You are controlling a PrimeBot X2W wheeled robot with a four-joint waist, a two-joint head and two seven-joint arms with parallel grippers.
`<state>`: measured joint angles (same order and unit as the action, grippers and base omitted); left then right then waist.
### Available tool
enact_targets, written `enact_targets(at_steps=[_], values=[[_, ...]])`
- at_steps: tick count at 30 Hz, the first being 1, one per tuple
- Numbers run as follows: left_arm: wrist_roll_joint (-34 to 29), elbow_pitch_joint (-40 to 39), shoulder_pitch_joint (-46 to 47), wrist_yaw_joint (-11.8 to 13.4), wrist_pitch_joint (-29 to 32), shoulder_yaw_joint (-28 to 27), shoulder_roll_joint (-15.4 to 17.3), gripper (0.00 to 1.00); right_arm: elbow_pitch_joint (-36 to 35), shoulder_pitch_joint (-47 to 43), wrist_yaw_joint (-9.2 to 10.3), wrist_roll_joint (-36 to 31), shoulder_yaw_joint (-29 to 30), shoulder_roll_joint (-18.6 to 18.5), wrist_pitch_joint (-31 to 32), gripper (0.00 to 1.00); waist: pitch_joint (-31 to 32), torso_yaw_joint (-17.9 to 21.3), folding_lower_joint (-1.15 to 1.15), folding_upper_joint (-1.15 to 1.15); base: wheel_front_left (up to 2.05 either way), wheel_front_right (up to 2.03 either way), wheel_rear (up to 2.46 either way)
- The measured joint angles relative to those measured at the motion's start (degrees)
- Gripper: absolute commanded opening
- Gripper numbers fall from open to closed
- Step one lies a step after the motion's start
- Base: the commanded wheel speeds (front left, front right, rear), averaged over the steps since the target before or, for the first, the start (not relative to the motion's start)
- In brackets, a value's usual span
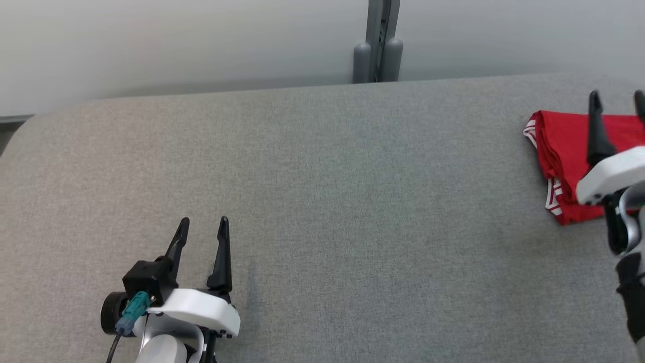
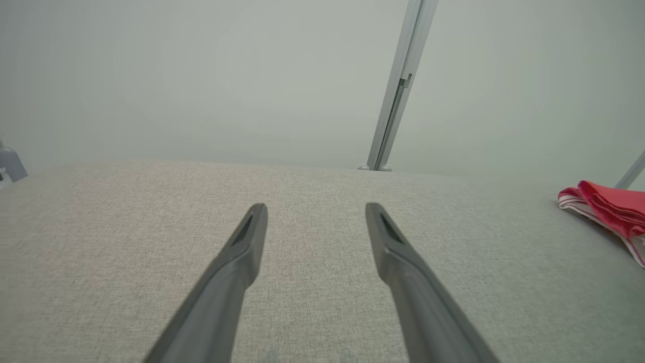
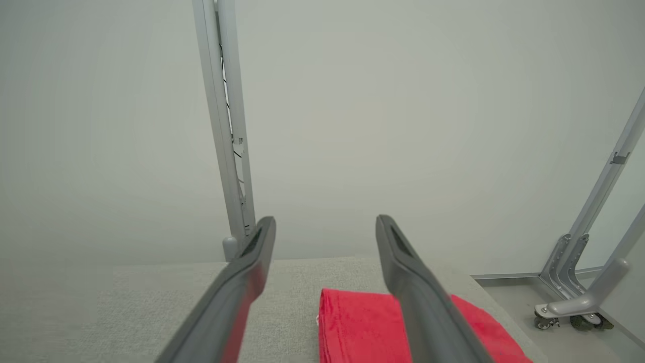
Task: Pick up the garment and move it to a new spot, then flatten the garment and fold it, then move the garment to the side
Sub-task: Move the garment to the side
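A red garment [image 1: 564, 146] with white striped trim lies folded on the grey table [image 1: 322, 201] at the far right. My right gripper [image 1: 617, 98] hovers above it, open, with nothing between its fingers. From the right wrist the garment [image 3: 352, 327] sits below my open right gripper [image 3: 325, 227]. My left gripper [image 1: 204, 224] rests open and empty over the table's front left, far from the cloth. The left wrist view has the garment [image 2: 609, 206] at its right edge, beyond my open left gripper [image 2: 315, 212].
A grey metal post [image 1: 378, 45] stands behind the table's far edge against a pale wall. To the right of the table a wheeled metal frame [image 3: 579, 302] stands on the floor. The table's right edge runs close beside the garment.
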<state>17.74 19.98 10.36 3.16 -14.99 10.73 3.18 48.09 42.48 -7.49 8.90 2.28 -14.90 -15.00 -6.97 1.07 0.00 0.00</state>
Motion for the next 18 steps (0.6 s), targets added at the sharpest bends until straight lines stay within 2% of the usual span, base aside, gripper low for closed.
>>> enact_targets(at_steps=[12,18], values=[[1.4,0.8,-5.2,1.0,0.0,0.1,-0.3,1.0,-14.1,-21.5,0.0,-1.5,-0.9,10.8,0.0,1.0,8.0,-1.3,0.0,0.0,0.0,0.0,0.0],[1.8,0.8,-6.5,1.8,0.0,1.3,-0.4,1.0,-20.9,-29.2,0.0,-1.6,-1.7,11.9,0.0,1.0,8.7,-2.2,0.0,0.0,0.0,0.0,0.0]])
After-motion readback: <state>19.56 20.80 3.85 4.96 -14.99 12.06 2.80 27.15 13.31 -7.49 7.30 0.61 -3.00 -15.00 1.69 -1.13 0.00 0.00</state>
